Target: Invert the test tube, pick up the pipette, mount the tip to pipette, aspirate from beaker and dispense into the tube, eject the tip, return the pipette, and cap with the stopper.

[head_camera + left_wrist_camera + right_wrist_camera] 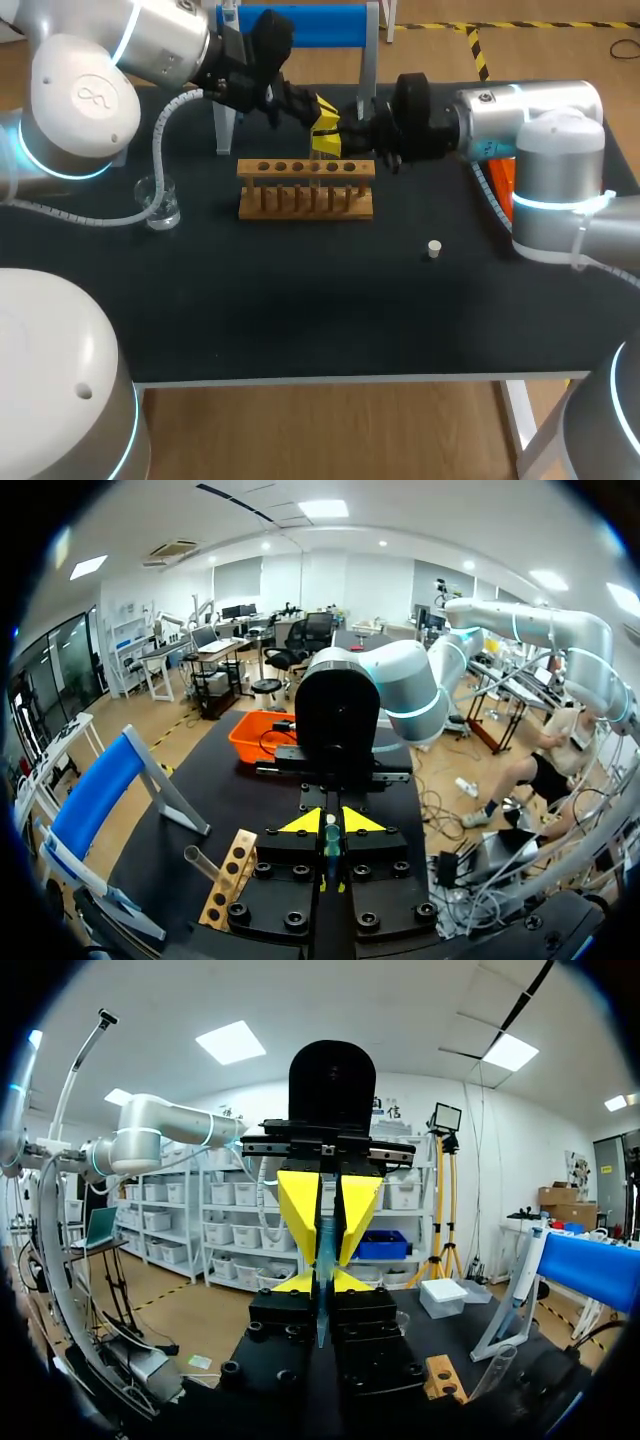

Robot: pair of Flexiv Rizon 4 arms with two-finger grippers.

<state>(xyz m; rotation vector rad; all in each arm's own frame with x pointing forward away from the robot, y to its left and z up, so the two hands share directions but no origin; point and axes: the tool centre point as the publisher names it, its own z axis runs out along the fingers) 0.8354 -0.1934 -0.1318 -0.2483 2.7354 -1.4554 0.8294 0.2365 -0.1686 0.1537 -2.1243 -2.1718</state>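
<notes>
- Matte black tabletop (300,320) runs under everything. Nearest on it sits a small, squat white stopper (434,249), on its own toward my right.
- Farther back on my left stands a round clear glass beaker (160,203), apart from a pale wooden rack (306,188) with a row of round holes along its top.
- Above the rack, my left claw (324,108) and right claw (330,143) meet tip to tip. Both pinch one thin bluish see-through part of the pipette between wedge-shaped yellow tips.
- Behind them rises a flat blue-panelled stand (300,24) on grey legs.
</notes>
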